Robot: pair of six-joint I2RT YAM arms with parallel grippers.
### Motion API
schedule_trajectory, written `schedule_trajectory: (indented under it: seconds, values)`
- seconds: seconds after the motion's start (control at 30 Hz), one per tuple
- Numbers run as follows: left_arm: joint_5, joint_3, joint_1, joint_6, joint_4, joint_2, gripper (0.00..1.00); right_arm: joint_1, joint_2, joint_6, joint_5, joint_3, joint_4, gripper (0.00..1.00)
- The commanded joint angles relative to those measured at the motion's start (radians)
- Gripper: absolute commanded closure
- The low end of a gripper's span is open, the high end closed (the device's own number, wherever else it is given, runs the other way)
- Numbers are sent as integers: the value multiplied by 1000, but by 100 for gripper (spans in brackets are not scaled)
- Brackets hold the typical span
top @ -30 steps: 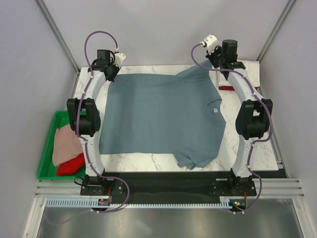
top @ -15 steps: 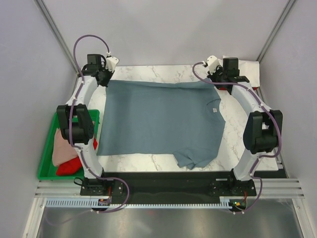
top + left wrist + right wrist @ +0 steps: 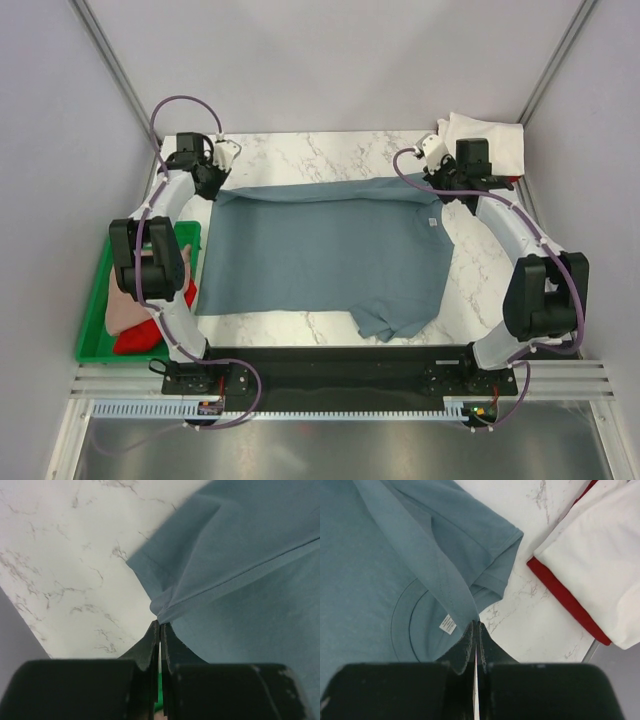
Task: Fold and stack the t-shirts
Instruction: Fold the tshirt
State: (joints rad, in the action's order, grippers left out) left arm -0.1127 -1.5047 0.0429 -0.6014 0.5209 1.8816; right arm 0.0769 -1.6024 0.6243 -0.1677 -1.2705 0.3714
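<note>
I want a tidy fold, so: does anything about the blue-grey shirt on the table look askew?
Only the near sleeve of the blue-grey t-shirt: it lies bunched and creased, jutting out on the near side, while the body is fairly flat. The left gripper and right gripper are shut on the shirt's far edge.

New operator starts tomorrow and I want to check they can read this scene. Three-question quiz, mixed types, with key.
1. True or false: the left tool and the right tool are each shut on an edge of the blue-grey t-shirt.
2. What lies under the folded white t-shirt? A) a red t-shirt B) a yellow towel C) a cardboard box
3. Fill in: the pale pink t-shirt lies in the ____ tray.
Key: 1 true; 2 A; 3 green.
</note>
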Motion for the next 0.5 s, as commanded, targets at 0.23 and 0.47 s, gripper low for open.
schedule_trajectory:
  seconds: [0.23, 0.47]
  values:
    - [-36, 93, 18, -31, -32, -94, 98, 6, 113, -21, -27, 71, 37, 100]
    - [-38, 61, 20, -95, -59, -130, 98, 6, 162, -37, -32, 97, 60, 100]
